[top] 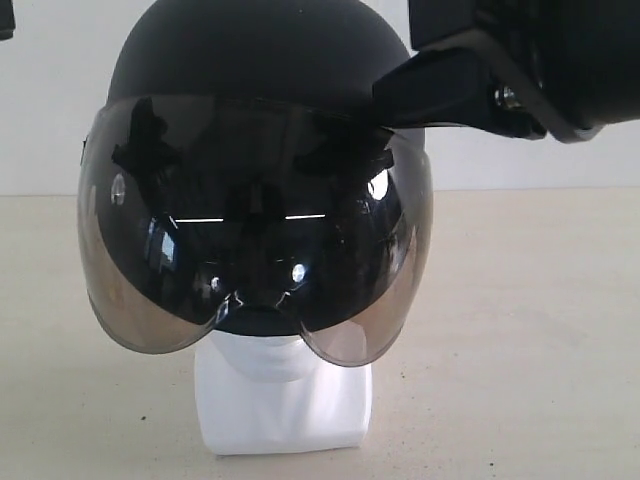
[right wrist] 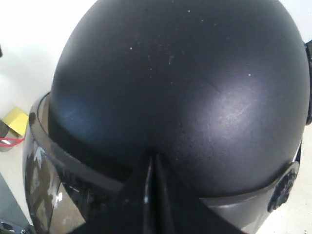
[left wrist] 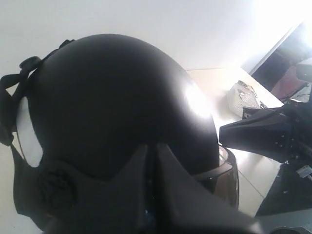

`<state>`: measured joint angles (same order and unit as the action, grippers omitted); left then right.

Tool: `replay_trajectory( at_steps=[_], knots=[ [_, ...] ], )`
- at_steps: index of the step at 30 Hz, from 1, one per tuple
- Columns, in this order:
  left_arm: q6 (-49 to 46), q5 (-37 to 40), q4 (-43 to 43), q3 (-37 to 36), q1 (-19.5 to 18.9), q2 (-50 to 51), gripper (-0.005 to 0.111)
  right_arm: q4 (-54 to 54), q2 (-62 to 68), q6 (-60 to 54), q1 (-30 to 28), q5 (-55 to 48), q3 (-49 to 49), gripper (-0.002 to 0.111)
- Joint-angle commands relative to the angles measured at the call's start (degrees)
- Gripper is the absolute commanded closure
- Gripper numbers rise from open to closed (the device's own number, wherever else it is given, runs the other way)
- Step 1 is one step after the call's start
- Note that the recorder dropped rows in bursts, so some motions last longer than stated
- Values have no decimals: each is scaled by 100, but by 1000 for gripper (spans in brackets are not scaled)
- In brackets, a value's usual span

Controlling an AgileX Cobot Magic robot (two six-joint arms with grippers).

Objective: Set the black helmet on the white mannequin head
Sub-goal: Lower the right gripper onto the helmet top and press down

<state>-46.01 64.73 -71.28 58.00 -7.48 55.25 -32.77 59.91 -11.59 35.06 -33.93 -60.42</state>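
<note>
**Placement check: clearance for retraction**

The matte black rounded helmet [top: 260, 50] is seated over the glossy white plastic mannequin head [top: 285, 400], directly ahead of both sets of fingertips. The left gripper [left wrist: 151, 161] and right gripper [right wrist: 150, 168] are pressed together and empty. Contact cannot be confirmed. Open room is judged available behind each.

beige table [top: 520, 330] | white wall [top: 50, 100] | yellow block [right wrist: 15, 120] | pale mesh object [left wrist: 242, 95]
</note>
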Motion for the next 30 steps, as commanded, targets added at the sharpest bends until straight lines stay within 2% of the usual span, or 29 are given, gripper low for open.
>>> replay_trajectory(
  at_steps=[1,4,7,8,10,12,20,25,30],
  knots=[
    [-50,158,-52,38,57,146,102,56,2,-7,22,199,-100,108],
    [-80,128,-172,38,303,231,102,119,66,-7,22,242,-468,108],
    [-135,46,-225,38,726,381,102,119,252,88,22,-34,-956,108],
    [-135,18,-126,38,1000,509,102,94,439,124,22,-400,-1233,108],
    [-163,-160,28,50,1313,675,102,-71,699,124,22,-684,-1324,108],
    [-141,-320,302,50,1474,766,102,-98,873,124,97,-846,-1324,108],
    [-16,-363,859,50,1486,793,102,335,933,509,549,-846,-1170,108],
    [51,-303,991,50,1486,793,102,310,933,661,549,-688,-570,108],
    [185,-263,1186,50,1486,793,102,249,933,661,549,-696,-535,108]
  ],
)
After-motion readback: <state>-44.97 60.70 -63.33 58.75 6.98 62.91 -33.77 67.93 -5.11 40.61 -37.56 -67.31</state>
